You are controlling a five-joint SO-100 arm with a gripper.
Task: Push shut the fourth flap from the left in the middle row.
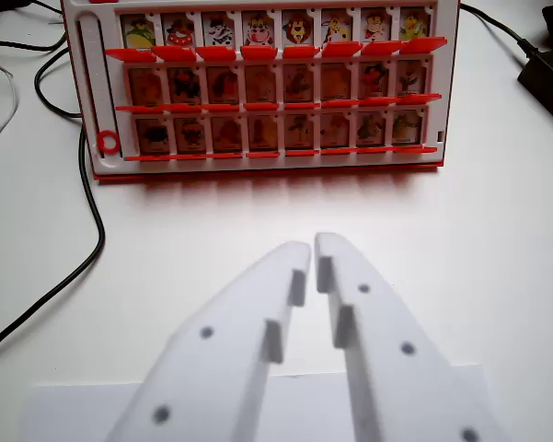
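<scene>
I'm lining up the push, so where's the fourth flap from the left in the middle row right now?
In the wrist view, the fourth flap sits upper centre on the red game board, slightly left of the end effector and well beyond it.

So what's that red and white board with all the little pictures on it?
The board looks like a plastic guessing game: a white tray with a red rim, standing upright on the white table at the top of the wrist view. It holds three rows of eight small flaps in red frames, each showing a cartoon picture. A white strip with a red ring runs down its left side. A black cable passes its left edge. The gripper is well short of it, touching nothing.
</scene>
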